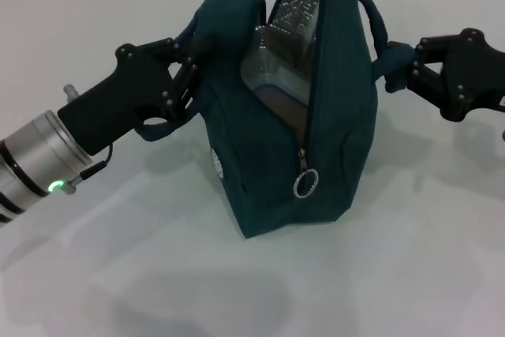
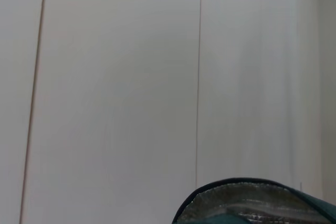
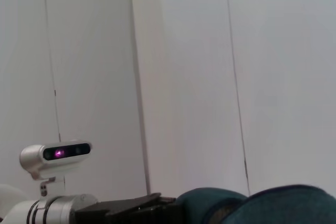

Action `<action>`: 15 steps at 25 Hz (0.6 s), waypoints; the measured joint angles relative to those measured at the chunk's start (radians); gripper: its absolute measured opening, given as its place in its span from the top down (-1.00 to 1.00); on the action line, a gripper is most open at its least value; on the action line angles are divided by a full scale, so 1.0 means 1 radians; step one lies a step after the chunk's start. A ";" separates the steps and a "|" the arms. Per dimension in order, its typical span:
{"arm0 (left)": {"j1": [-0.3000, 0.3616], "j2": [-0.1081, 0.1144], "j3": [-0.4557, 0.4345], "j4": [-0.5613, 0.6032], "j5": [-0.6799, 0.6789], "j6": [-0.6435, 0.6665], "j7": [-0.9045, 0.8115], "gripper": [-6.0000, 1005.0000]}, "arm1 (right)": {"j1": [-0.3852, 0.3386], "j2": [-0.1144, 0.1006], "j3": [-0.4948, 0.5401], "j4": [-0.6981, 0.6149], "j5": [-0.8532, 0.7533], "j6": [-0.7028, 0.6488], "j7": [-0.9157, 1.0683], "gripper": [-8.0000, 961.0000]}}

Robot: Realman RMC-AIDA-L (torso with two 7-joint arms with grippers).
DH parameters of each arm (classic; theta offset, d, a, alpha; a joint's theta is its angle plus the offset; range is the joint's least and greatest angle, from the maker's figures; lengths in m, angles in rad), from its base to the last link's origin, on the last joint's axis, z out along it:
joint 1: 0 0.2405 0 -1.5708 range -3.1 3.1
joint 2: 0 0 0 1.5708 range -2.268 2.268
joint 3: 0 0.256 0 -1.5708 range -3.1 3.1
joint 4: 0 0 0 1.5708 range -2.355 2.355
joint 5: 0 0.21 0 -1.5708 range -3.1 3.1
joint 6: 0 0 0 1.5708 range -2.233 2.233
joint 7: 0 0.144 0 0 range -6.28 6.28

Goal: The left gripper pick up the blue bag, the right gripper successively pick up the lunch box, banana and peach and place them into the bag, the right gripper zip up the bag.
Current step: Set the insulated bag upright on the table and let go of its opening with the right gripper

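The blue bag [image 1: 292, 140] stands upright on the white table, its top gaping and the silver foil lining showing. The lunch box [image 1: 272, 76] sits inside it, partly visible through the opening. The zipper's ring pull [image 1: 305, 184] hangs low on the front. My left gripper [image 1: 187, 76] is shut on the bag's left handle. My right gripper [image 1: 404, 70] is shut on the right handle. The bag's foil rim [image 2: 247, 200] edges the left wrist view, and its fabric [image 3: 283, 203] shows in the right wrist view. The banana and the peach are out of view.
The white table [image 1: 118, 274] spreads around the bag. Pale wall panels fill both wrist views. The left arm's silver wrist and camera [image 3: 55, 156] appear in the right wrist view.
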 joint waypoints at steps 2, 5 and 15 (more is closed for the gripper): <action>-0.002 -0.003 0.000 -0.017 -0.014 0.002 0.028 0.74 | 0.001 0.000 0.000 0.012 -0.003 0.002 0.000 0.70; -0.005 -0.005 0.000 -0.046 -0.039 0.004 0.054 0.72 | 0.016 0.010 0.002 0.023 -0.051 0.008 -0.005 0.68; 0.008 -0.004 0.003 -0.056 -0.039 0.018 0.127 0.67 | 0.016 0.008 0.021 0.011 -0.083 -0.020 0.000 0.58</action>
